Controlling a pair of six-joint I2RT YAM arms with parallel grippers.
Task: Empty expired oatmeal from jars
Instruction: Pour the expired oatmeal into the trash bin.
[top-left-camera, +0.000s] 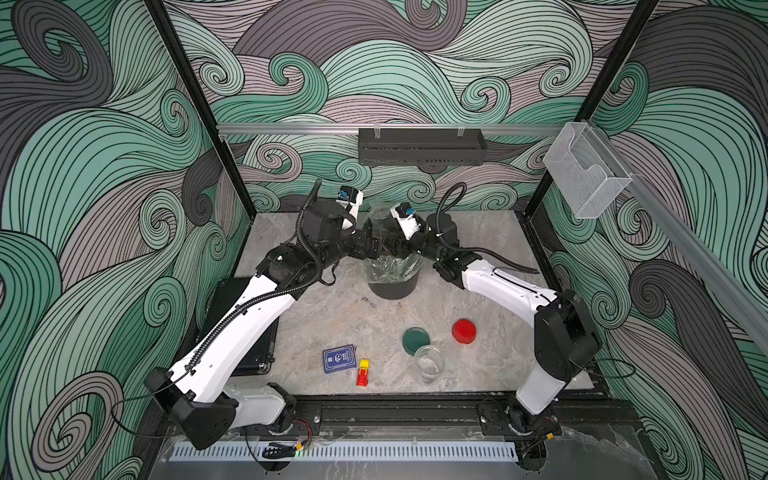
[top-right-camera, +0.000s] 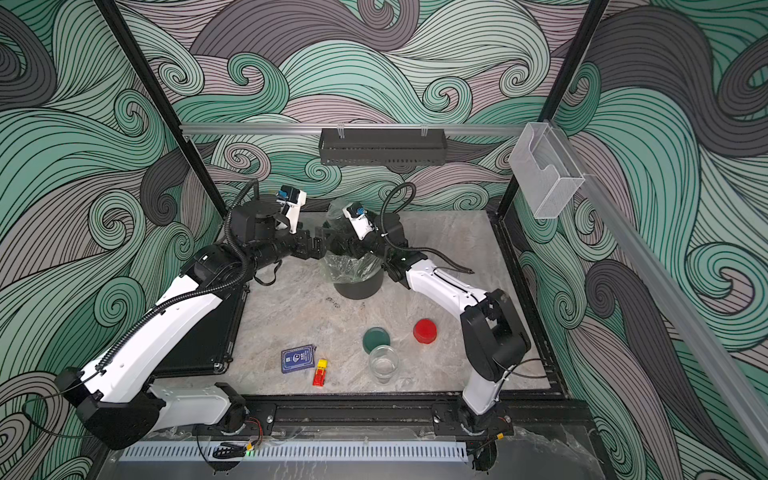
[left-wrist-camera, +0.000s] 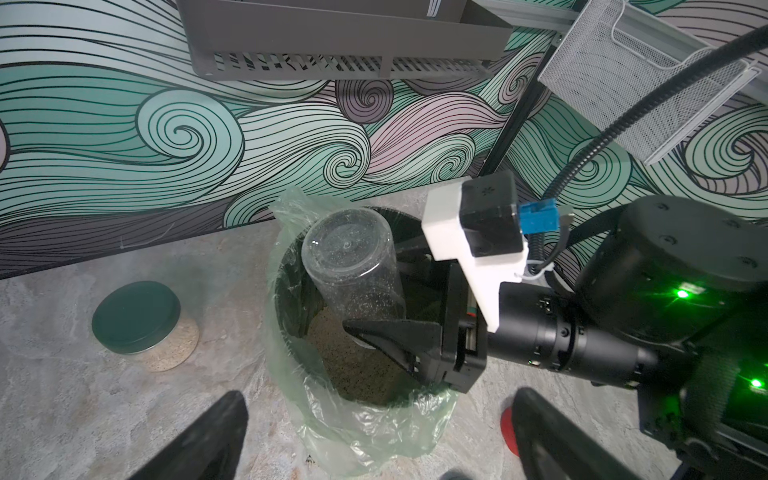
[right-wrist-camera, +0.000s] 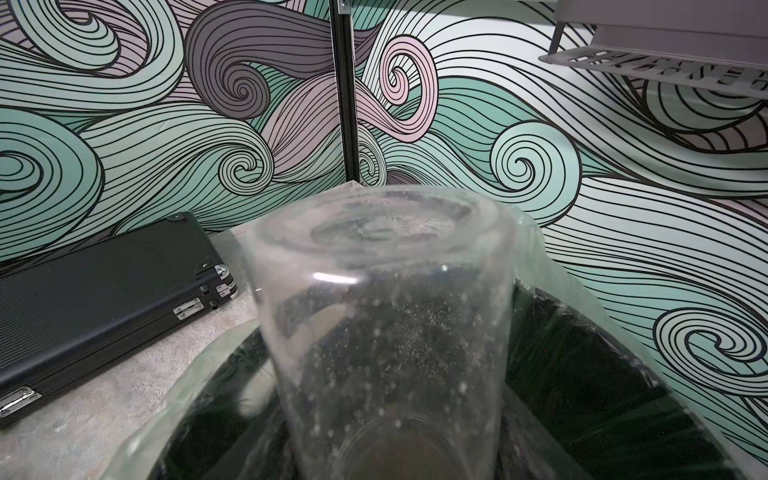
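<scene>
Top views: marbled tabletop (top-left-camera: 332, 316), swirled walls (top-left-camera: 415, 75)

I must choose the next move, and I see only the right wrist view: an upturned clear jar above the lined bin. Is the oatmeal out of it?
Observer: Yes. In the left wrist view the oatmeal lies heaped in the bin, under the held jar.
Operator: Is any other jar left to empty?
Observer: One. A green-lidded jar with oatmeal inside stands closed on the table beside the bin.
Operator: Is the left gripper free to take it?
Observer: Yes. The left gripper is open and holds nothing.
</scene>
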